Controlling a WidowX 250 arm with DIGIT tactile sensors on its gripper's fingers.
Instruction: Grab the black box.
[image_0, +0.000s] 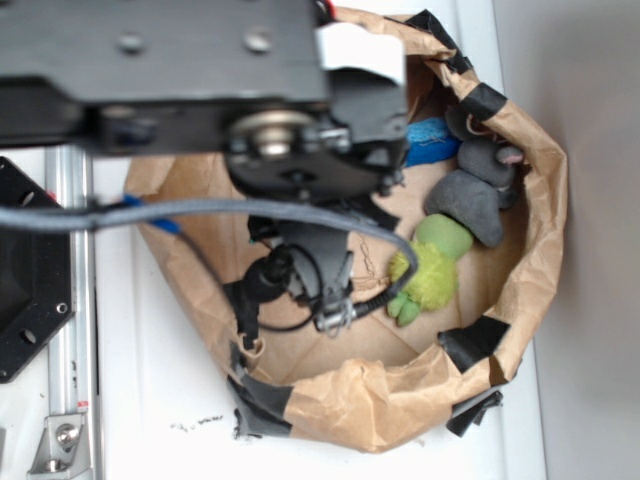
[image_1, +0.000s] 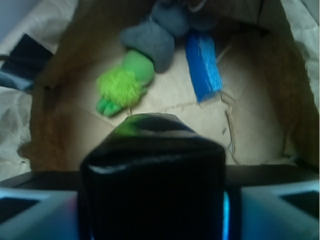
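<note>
Holding the black box between my fingers, I have my gripper closed on it, one side pressed by each pad, so that it sits up off the floor of the paper bag. That pinch across its flat body leaves a rounded corner pointing forward, toward the green fuzzy toy and the blue item lying well beyond. It looks roughly square, so I cannot pick out a long axis. From outside, my arm hides it.

Exterior overhead; wrist close, both showing green toy.
</note>
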